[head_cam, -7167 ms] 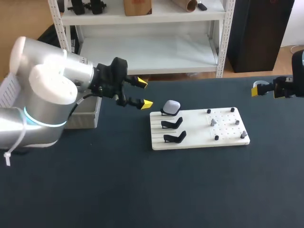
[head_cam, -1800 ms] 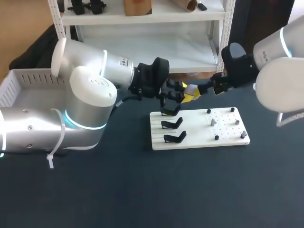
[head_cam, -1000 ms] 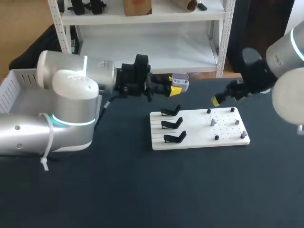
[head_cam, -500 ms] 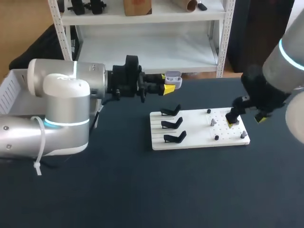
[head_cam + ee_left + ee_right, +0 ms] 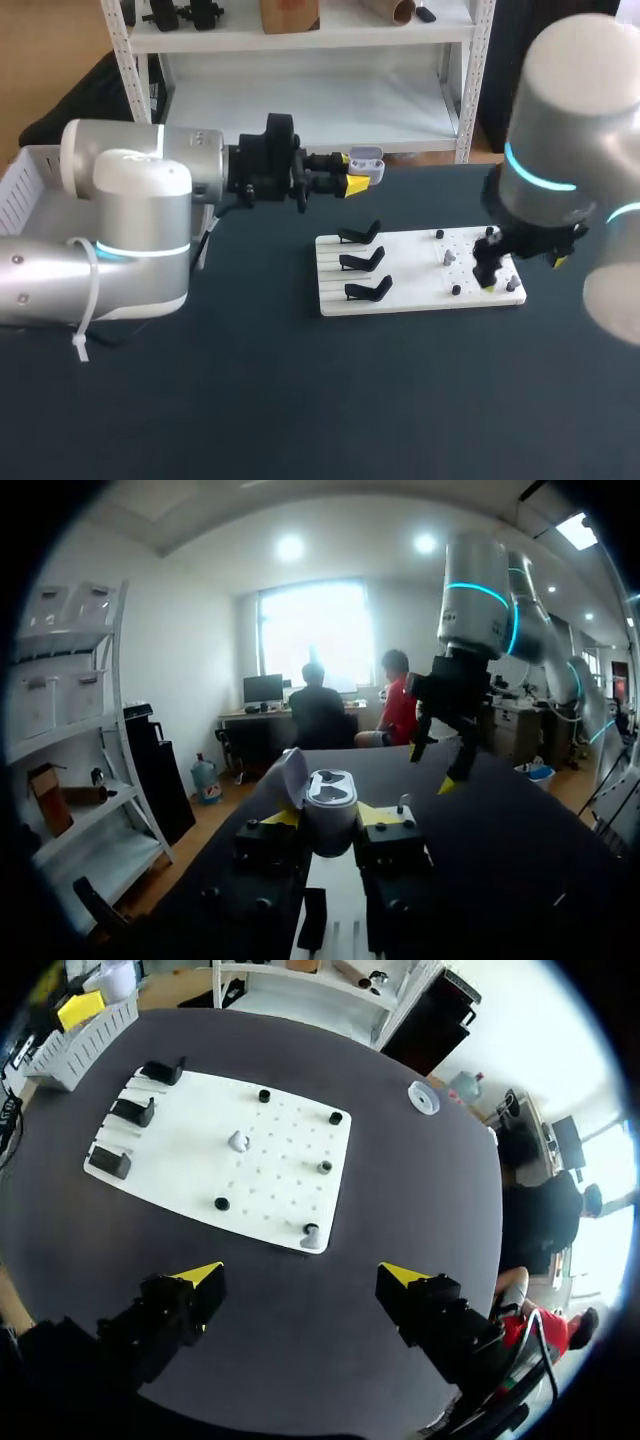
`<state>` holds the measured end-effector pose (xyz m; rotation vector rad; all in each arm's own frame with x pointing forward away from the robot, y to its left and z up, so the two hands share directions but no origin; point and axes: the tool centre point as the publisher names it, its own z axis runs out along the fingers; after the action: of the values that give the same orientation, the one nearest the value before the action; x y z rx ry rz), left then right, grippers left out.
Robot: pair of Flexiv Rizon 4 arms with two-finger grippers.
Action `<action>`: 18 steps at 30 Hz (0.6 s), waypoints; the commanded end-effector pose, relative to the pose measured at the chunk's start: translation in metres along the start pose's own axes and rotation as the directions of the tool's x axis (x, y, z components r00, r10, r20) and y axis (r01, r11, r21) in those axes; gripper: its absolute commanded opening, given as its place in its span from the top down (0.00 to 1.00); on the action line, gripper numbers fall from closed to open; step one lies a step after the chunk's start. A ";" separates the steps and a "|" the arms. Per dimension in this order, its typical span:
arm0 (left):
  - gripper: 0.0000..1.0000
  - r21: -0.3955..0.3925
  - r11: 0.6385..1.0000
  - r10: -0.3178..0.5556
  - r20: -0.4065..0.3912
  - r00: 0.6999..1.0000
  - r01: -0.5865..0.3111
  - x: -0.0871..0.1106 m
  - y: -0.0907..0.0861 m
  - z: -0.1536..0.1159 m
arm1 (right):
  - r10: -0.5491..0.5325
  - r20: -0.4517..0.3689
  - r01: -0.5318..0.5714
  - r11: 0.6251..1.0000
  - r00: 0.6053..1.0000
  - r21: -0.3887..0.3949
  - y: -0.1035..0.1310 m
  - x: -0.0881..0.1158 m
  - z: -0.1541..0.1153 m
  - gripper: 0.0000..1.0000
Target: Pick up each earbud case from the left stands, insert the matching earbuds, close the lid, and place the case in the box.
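In the head view the left tool [image 5: 350, 185] hangs above the surface [image 5: 300, 400] at about eleven o'clock from the white board [image 5: 415, 275]. Its yellow tips press the earbud case [image 5: 367, 163] from two sides. The left wrist view shows the case's lid [image 5: 288, 778] swung open and two dark hollows in its top.

The three black stands [image 5: 362, 261] along the board's nine o'clock side carry nothing. The right arm [image 5: 560, 130] comes in from three o'clock. The right tool [image 5: 302, 1275] hovers over the board's three o'clock end, fingers spread wide with nothing between them.

In the right wrist view two pale earbuds [image 5: 238, 1141] sit on the pegged half of the board, one near its middle and one at the corner nearest the tool, among small black pegs [image 5: 325, 1167]. A small white ring [image 5: 424, 1097] lies on the surface off the board. The grey box [image 5: 40, 152] stands at nine o'clock, well apart from the board, behind the left arm [image 5: 130, 230].
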<state>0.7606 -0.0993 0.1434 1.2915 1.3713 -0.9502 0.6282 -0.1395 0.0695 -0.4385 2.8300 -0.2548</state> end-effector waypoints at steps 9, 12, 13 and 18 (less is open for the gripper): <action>1.00 -0.006 1.000 -0.001 -0.005 1.000 0.001 0.000 -0.001 0.001 | 0.003 -0.018 -0.002 0.998 1.000 0.067 0.006 0.008 0.037 0.00; 1.00 -0.006 1.000 -0.001 -0.005 1.000 0.001 0.000 -0.001 0.001 | -0.002 -0.019 0.004 0.998 1.000 0.055 0.003 0.005 0.040 0.01; 1.00 -0.006 1.000 -0.001 -0.005 1.000 0.001 0.000 -0.001 0.001 | -0.003 -0.019 0.004 0.999 1.000 0.050 0.003 0.004 0.041 0.11; 1.00 -0.006 1.000 -0.001 -0.005 1.000 0.001 0.000 -0.001 0.001 | 0.000 -0.017 0.001 0.999 1.000 0.036 0.001 0.001 0.045 0.35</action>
<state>0.7604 -0.1000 0.1445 1.2943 1.3795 -0.9462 0.6372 -0.1431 0.0283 -0.4318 2.8365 -0.3114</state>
